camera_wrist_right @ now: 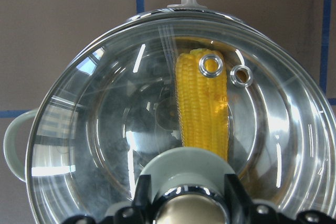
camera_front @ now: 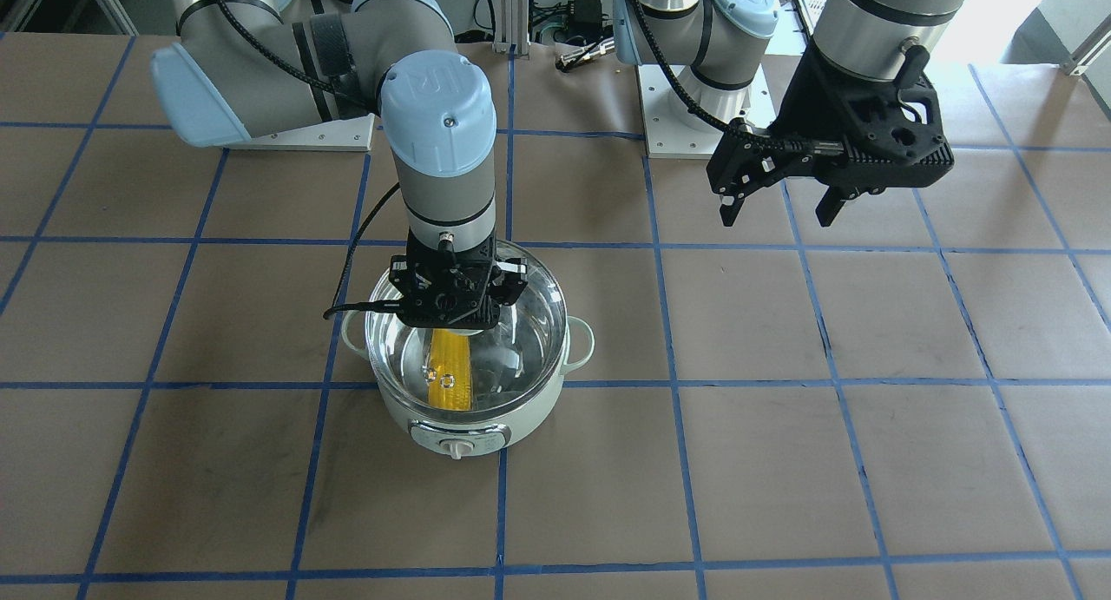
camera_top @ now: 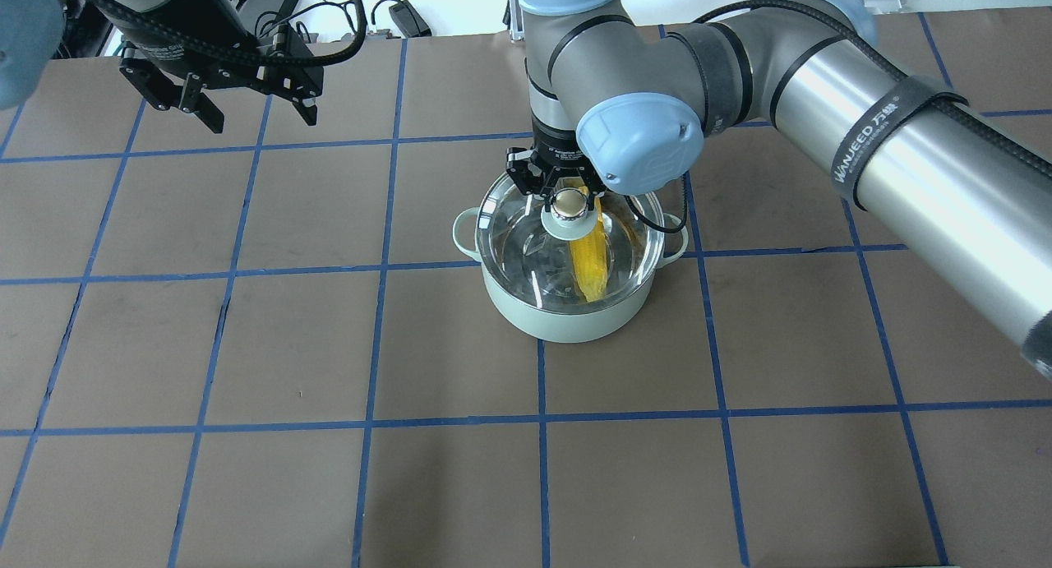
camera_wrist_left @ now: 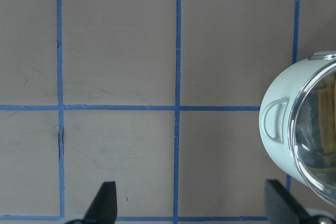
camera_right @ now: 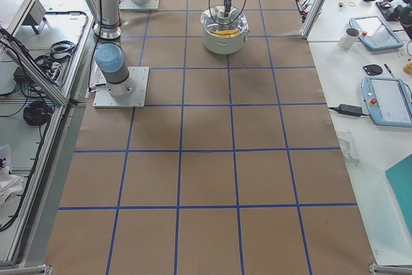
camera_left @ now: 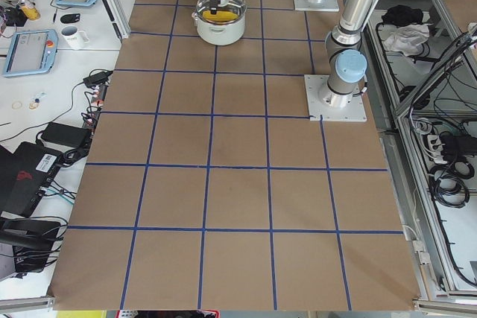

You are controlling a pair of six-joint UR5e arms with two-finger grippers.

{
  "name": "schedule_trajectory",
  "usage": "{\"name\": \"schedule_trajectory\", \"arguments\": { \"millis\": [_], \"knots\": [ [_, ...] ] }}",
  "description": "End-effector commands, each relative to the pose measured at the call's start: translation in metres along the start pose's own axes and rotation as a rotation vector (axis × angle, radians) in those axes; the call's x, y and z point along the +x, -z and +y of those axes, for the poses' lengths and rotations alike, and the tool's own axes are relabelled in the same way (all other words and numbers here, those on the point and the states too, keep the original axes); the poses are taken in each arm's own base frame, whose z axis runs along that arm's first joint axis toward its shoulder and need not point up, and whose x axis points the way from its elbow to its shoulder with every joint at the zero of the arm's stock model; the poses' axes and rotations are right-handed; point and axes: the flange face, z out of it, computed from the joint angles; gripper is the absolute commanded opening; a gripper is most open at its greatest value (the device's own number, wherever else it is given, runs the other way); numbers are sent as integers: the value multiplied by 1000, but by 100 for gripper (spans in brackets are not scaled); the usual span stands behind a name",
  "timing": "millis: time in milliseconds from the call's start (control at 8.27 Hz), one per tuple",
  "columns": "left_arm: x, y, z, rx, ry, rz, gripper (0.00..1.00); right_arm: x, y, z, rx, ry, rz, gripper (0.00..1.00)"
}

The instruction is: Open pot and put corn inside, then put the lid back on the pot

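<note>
The pale mint-green pot [camera_front: 486, 426] stands mid-table with the yellow corn [camera_front: 450, 374] lying inside it. The clear glass lid [camera_front: 521, 339] covers the pot's mouth; I cannot tell whether it rests on the rim or hangs just above it. My right gripper [camera_front: 460, 326] points straight down and is shut on the lid's knob. In the right wrist view the corn [camera_wrist_right: 202, 108] shows through the lid [camera_wrist_right: 105, 129], and the fingers flank the knob. My left gripper [camera_front: 777, 214] is open and empty, high above the table and away from the pot [camera_top: 567, 317].
The brown table [camera_top: 246, 346] carries a blue tape grid. The left wrist view shows the pot's loop handle [camera_wrist_left: 275, 120] at its right edge. The arm base plates [camera_front: 694, 105] sit at the table's robot side. Benches with tablets and cables flank the table [camera_left: 45, 50].
</note>
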Motion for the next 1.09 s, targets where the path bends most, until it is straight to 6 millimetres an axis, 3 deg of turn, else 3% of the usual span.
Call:
{"name": "schedule_trajectory", "arguments": {
  "millis": [0, 968],
  "knots": [
    [0, -16, 1, -28, 0, 1, 100, -1, -3, -1, -1, 14, 0, 6],
    [-1, -19, 0, -29, -1, 0, 100, -2, -6, -5, 10, 20, -6, 6]
  ]
}}
